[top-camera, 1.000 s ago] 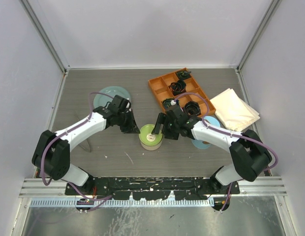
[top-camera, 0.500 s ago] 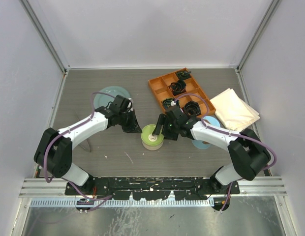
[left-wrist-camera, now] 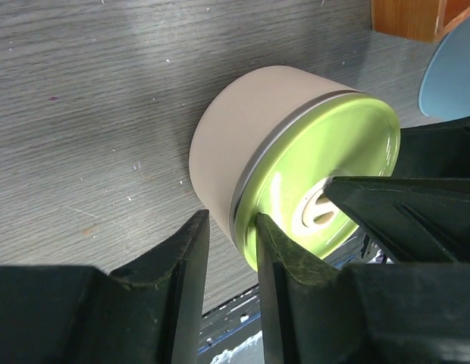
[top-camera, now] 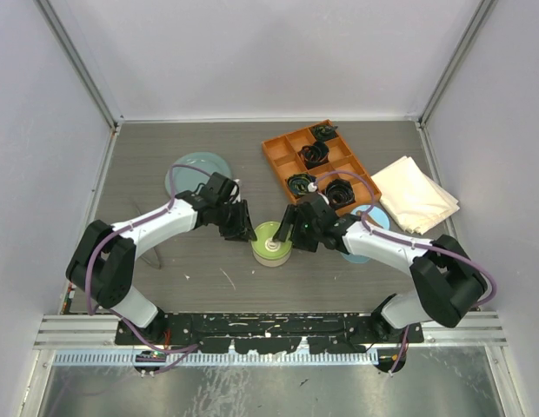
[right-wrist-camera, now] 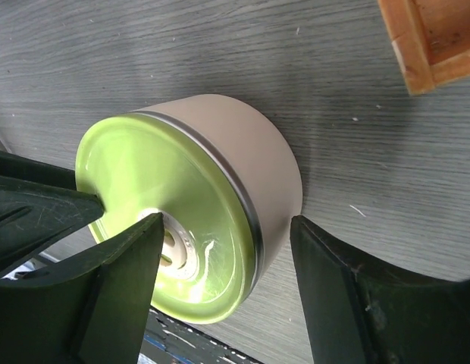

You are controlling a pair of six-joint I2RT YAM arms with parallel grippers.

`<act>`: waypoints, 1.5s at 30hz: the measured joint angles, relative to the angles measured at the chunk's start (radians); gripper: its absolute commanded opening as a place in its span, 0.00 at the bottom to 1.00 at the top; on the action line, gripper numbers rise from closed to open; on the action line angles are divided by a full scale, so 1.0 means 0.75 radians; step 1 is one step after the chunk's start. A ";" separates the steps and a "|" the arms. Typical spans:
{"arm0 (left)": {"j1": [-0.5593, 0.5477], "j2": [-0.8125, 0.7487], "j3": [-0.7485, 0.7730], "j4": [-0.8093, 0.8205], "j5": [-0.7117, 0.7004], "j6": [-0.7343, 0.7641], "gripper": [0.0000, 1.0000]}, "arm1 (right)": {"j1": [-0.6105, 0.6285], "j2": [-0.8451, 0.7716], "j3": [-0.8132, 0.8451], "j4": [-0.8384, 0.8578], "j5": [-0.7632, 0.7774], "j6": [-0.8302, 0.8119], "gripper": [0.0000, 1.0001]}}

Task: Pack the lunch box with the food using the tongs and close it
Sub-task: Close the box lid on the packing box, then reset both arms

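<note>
The left fingers [left-wrist-camera: 186, 273] are held slightly parted and empty, just beside the lunch box tin [top-camera: 271, 249], which is set on the bench [top-camera: 209, 282] well apart from every edge. The right fingers [right-wrist-camera: 117, 262] are spread across its green lid [right-wrist-camera: 167, 182]; whether it is clamped cannot be told.

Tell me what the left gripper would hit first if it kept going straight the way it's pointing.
The beige round container with the green lid, directly ahead of the left gripper. Its rim looks almost between the fingertips, though depth is unclear.
</note>
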 measured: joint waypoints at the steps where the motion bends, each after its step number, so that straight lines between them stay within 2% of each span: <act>1: -0.003 0.000 -0.001 -0.001 0.004 0.008 0.36 | 0.000 -0.007 0.000 -0.010 0.003 -0.004 0.73; 5: -0.010 0.000 0.000 -0.015 0.004 0.043 0.38 | -0.001 -0.072 0.000 -0.089 0.034 -0.030 0.74; 8: -0.011 0.001 0.005 -0.023 0.000 0.063 0.41 | -0.015 -0.112 0.003 -0.132 0.066 -0.039 0.70; 14: -0.014 0.026 0.039 -0.063 -0.006 0.082 0.42 | -0.032 -0.069 0.022 -0.162 0.072 -0.041 0.49; 19: -0.013 0.042 0.051 -0.067 0.018 0.102 0.29 | -0.015 -0.055 -0.014 -0.058 0.041 -0.019 0.37; 23: -0.016 0.043 0.047 -0.044 0.048 0.099 0.16 | -0.009 -0.086 -0.105 0.045 0.053 0.024 0.28; 27: -0.015 0.028 0.018 -0.010 0.063 0.084 0.09 | -0.004 -0.117 -0.158 0.111 0.071 0.057 0.27; 28: -0.016 0.020 0.010 -0.003 0.057 0.077 0.10 | -0.002 -0.120 -0.160 0.115 0.075 0.057 0.30; 32: -0.023 -0.009 -0.010 0.012 0.024 0.055 0.34 | 0.008 -0.134 -0.109 0.062 0.091 0.022 0.60; 33: -0.032 -0.013 -0.009 0.008 0.003 0.055 0.42 | 0.016 -0.125 -0.076 0.009 0.098 -0.010 0.67; 35: -0.045 -0.025 0.009 -0.047 -0.055 0.063 0.59 | 0.033 -0.115 -0.021 -0.097 0.119 -0.065 0.76; 38: -0.047 -0.058 0.084 -0.172 -0.134 0.076 0.75 | 0.046 -0.123 0.128 -0.277 0.204 -0.172 0.86; 40: -0.032 -0.104 0.178 -0.238 -0.179 0.099 0.90 | 0.037 -0.154 0.273 -0.357 0.301 -0.259 0.93; 42: 0.011 -0.176 0.292 -0.282 -0.227 0.124 1.00 | 0.019 -0.215 0.405 -0.399 0.399 -0.343 1.00; 45: 0.126 -0.314 0.424 -0.307 -0.282 0.167 0.98 | -0.037 -0.368 0.586 -0.434 0.566 -0.477 1.00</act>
